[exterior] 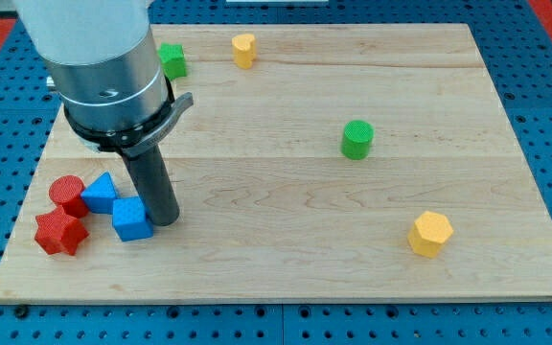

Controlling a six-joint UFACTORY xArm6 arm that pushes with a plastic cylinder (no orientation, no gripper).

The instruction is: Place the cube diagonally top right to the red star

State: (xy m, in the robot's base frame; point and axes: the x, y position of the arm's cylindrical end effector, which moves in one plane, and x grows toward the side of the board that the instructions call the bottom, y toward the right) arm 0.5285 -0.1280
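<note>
The red star (pixel 60 233) lies near the board's bottom left corner. The blue cube (pixel 132 218) sits just to its right and slightly higher. My tip (pixel 166 219) is down on the board right against the cube's right side. A blue triangular block (pixel 100 194) lies just above and left of the cube, touching a red cylinder (pixel 66 194) that sits above the star.
A green star-like block (pixel 172 60) is partly hidden behind the arm at the top left. A yellow block (pixel 244 49) sits at the top edge. A green cylinder (pixel 356 140) stands right of centre. A yellow hexagonal block (pixel 430 233) lies at the lower right. The wooden board (pixel 305 192) rests on a blue pegboard.
</note>
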